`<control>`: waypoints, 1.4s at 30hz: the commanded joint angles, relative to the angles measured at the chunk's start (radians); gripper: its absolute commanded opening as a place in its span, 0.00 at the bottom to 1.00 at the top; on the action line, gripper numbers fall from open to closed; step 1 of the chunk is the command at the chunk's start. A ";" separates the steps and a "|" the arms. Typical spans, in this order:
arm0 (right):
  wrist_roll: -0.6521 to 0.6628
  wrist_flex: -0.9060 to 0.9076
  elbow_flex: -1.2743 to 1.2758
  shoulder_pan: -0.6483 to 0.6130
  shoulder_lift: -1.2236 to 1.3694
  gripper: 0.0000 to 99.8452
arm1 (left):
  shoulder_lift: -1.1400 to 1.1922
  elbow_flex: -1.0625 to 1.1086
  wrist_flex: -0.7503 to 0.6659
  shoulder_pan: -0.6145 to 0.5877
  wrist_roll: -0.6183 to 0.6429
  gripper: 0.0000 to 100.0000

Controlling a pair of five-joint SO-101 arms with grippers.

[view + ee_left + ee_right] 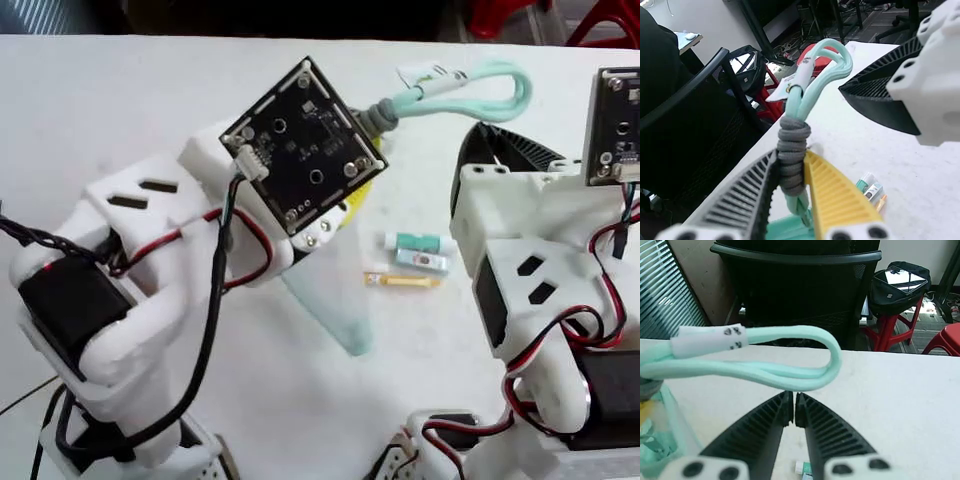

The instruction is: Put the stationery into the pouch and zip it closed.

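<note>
- Left wrist view: left claw pinches the grey knot of the mint strap.
- Right claw sits pressed together under the mint strap.

A mint-green cord with a grey knot and a white tag speckled with small dark marks runs from a see-through, pale green pouch on a white table. The left gripper pairs one black ribbed finger with a yellow ribbed one; the right gripper is black and ribbed throughout. A green-and-white tube lies by an orange-yellow pen. Red and black wires cross white arm shells below a black board. Behind are a black chair and a red stool.
</note>
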 commanded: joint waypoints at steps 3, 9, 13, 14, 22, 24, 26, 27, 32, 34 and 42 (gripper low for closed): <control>-0.005 0.008 0.000 0.007 -0.010 0.02 | -0.025 -0.041 0.005 0.018 -0.008 0.02; 0.002 0.008 0.000 0.015 -0.015 0.02 | 0.010 -0.041 -0.005 0.015 -0.009 0.02; 0.002 0.010 0.000 0.015 -0.061 0.02 | 0.071 -0.048 -0.005 0.021 -0.009 0.02; 0.002 0.010 0.000 0.015 -0.077 0.02 | 0.081 -0.051 -0.005 0.022 -0.009 0.02; 0.003 0.007 0.018 0.015 -0.145 0.02 | 0.099 -0.044 -0.084 0.145 -0.009 0.02; 0.003 0.002 0.061 0.015 -0.151 0.02 | 0.099 -0.043 -0.095 0.168 -0.011 0.02; 0.003 -0.002 0.110 0.016 -0.153 0.02 | 0.099 -0.043 -0.089 0.174 -0.037 0.02; 0.003 -0.012 0.133 0.025 -0.153 0.02 | 0.099 -0.043 -0.083 0.171 -0.060 0.02; 0.003 -0.096 0.216 0.150 -0.154 0.02 | 0.093 -0.043 0.038 0.062 -0.190 0.02; 0.002 -0.124 0.252 0.157 -0.154 0.02 | 0.097 -0.043 0.086 -0.012 -0.235 0.02; -0.006 -0.168 0.336 0.061 -0.154 0.02 | 0.101 -0.041 0.091 -0.213 -0.262 0.02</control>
